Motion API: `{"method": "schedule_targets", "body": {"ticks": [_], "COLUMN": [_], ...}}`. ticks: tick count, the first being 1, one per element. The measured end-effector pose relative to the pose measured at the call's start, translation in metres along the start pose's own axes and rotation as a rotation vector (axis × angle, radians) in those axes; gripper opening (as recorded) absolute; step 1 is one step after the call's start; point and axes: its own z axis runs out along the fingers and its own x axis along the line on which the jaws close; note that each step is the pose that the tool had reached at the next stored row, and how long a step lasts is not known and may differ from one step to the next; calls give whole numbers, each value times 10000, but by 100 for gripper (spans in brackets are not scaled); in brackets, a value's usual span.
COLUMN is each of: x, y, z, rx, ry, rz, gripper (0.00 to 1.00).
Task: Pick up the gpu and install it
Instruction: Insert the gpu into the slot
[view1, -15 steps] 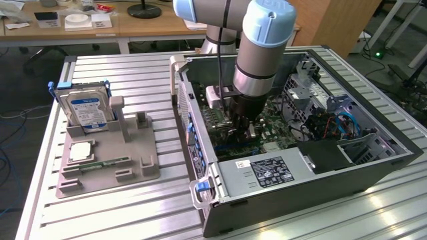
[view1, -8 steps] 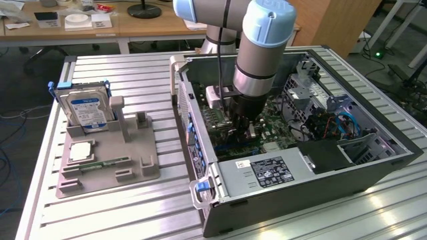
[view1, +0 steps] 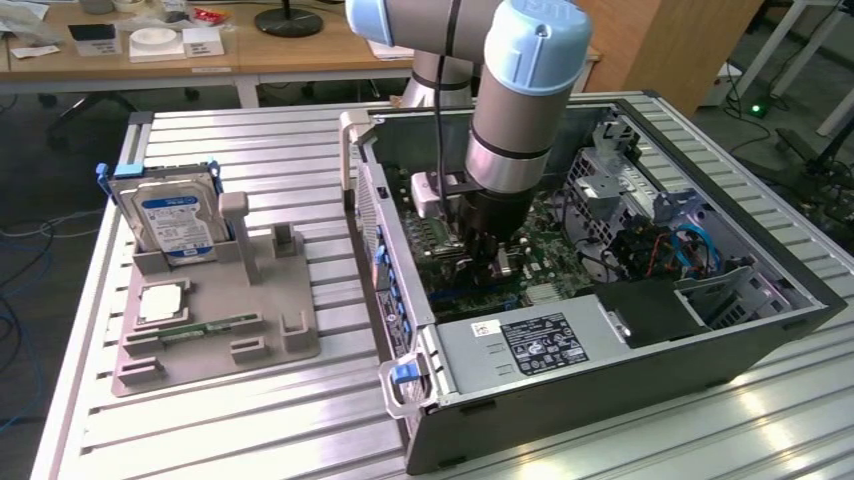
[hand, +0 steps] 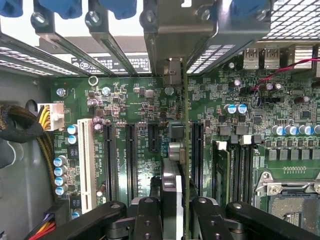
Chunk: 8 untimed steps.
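Nearest the wrist camera, the black pincer (hand: 172, 212) gripped the gpu (hand: 176, 165), a thin dark card with silver bracket, edge-on above the green motherboard (hand: 135, 107). Installation seemed underway; seating calls for alignment with a black slot (hand: 197, 150). Neighbouring slots and the grey case wall (view1: 387, 270) left little room.

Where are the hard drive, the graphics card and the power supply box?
hard drive (view1: 174, 215): exterior view, blue-white label.
gpu (hand: 183, 125): wrist view, card's thin edge.
power supply (view1: 527, 340): exterior view, top face sticker.
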Motion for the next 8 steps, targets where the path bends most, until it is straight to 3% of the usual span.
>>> {"method": "schedule_targets", "body": {"ticks": [8], "x": [0], "y": [3], "z": [21], "rx": [0], "ry": [-1], "rz": [0], "gripper": [28]}}
